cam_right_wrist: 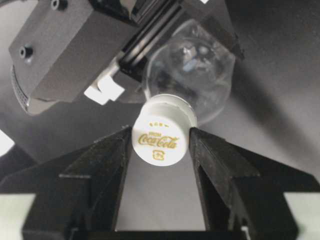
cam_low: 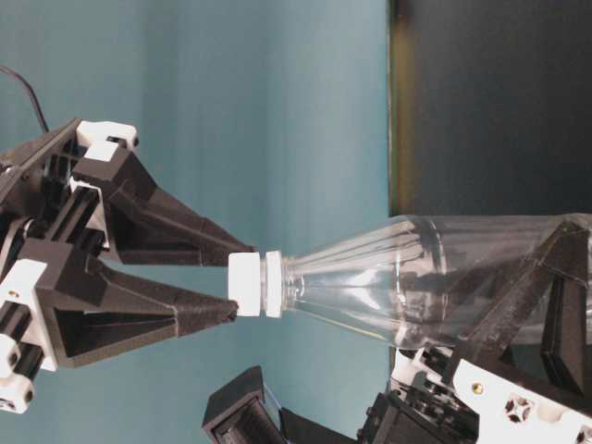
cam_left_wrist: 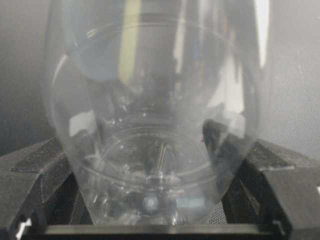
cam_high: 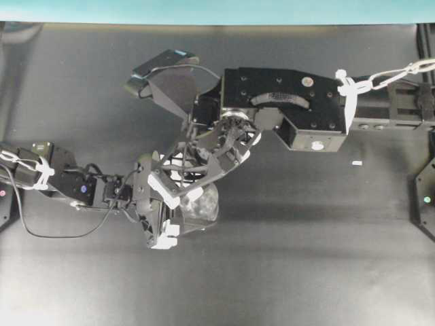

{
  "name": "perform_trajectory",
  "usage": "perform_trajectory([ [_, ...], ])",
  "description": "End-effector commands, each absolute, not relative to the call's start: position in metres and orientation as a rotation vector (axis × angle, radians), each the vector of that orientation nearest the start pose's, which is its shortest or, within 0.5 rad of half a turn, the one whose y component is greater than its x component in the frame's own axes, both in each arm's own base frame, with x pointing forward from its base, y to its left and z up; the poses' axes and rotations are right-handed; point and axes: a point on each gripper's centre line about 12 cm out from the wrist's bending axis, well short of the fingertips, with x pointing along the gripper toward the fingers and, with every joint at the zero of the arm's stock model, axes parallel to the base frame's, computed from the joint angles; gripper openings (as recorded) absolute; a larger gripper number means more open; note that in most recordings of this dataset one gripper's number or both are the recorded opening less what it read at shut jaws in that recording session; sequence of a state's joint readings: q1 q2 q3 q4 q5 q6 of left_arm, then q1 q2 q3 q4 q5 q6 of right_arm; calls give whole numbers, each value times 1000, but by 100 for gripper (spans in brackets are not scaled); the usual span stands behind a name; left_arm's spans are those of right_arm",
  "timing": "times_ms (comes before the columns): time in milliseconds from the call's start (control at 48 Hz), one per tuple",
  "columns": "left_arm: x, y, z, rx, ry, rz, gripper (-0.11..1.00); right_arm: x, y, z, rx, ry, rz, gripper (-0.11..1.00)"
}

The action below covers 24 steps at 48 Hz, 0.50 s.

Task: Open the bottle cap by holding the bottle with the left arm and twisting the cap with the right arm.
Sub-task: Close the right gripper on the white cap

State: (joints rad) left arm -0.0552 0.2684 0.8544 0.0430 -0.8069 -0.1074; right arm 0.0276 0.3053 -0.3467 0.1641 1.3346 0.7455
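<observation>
Bottle (cam_low: 435, 277): small clear plastic vessel, round body tapering to a narrow neck, apparently empty. Location: standing on the dark bench (cam_high: 306, 272), just left of centre in the overhead view, its body clamped between the two fingers of the left hand (cam_high: 163, 217).

Bottle cap (cam_right_wrist: 162, 135): small white screw cap with gold lettering on its top, narrower than the body. In the right wrist view it sits at centre, the right hand (cam_right_wrist: 161, 150) flanking it at 9 and 3 o'clock. Both fingertips lie at the cap's sides, touching or very nearly so; whether they press firmly cannot be told.

Handling, as judged: light, thin-walled, likely to dent under a hard squeeze; smooth plastic may slip or turn in the grip once torque is applied. Best hold for the body is across its widest part, as now; for the cap, on its side wall, square to the neck.

Surroundings: right arm (cam_high: 292, 102) reaches in from 3 o'clock, its boxy block overhanging the bottle; left arm (cam_high: 68, 180) enters from 9 o'clock with a loose black cable (cam_high: 41, 231) trailing beneath. A tiny white fleck (cam_high: 357, 163) lies on the bench well apart at 3 o'clock. Nothing stands between fingertips and cap.
</observation>
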Motion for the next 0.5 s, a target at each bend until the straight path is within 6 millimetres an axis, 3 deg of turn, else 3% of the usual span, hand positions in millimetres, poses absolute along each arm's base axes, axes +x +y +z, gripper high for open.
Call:
perform_trajectory([
  [0,380,-25,97,-75,306,-76,81,477,35,296,705,1307,-318,38],
  [479,380,-25,97,-77,308,-76,81,473,27,299,176,1370,92,38],
])
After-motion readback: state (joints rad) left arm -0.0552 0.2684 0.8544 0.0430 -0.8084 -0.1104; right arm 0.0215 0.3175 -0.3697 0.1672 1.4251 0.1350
